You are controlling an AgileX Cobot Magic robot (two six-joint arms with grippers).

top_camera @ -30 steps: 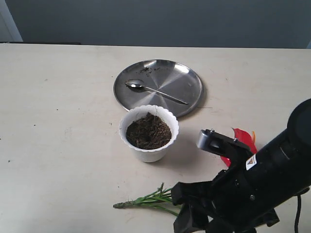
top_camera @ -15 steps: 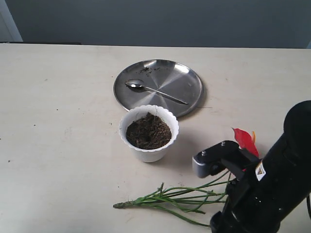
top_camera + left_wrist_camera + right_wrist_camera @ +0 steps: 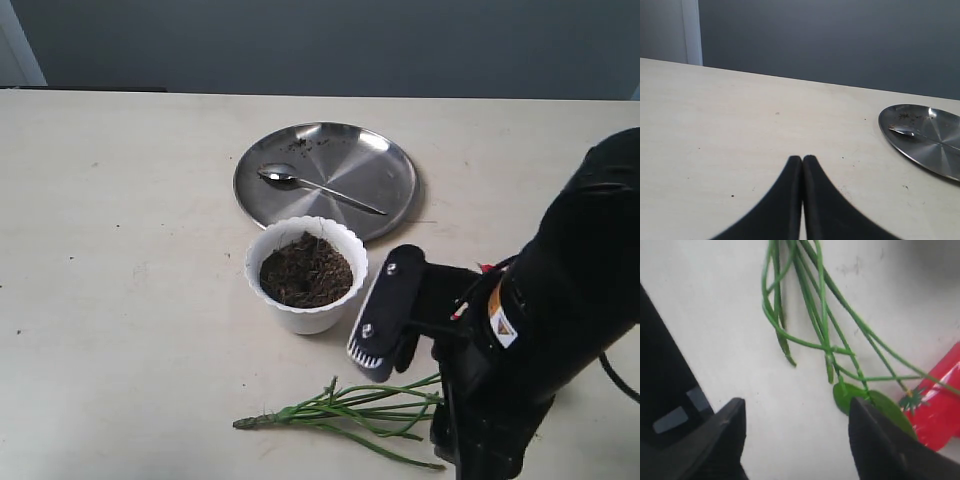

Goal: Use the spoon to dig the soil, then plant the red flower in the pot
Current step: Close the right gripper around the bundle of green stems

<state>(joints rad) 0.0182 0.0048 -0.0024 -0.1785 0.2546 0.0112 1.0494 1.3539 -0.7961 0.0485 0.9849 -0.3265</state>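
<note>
The white scalloped pot [image 3: 307,300] holds dark soil [image 3: 306,270] at the table's middle. Behind it the silver spoon [image 3: 320,188] lies on the round steel plate [image 3: 390,170]. The red flower lies flat in front of the pot, its green stems [image 3: 340,410] showing while the arm hides most of the bloom. My right gripper [image 3: 388,340] hangs open just above the stems, right of the pot. Its wrist view shows the stems [image 3: 810,305], a green leaf [image 3: 880,405] and a red bloom [image 3: 940,410] beyond the empty open gripper [image 3: 797,410]. My left gripper [image 3: 802,159] is shut and empty, high over bare table.
The bulky black right arm [image 3: 540,330] fills the front right corner of the exterior view. In the left wrist view the steel plate [image 3: 935,150] with the spoon's bowl [image 3: 902,131] and soil crumbs lies off to one side. A grey wall backs the table.
My right arm has swung up and toward the pot. Its gripper now points over the stems and the arm covers the red bloom. Pot, spoon and plate have not moved.
</note>
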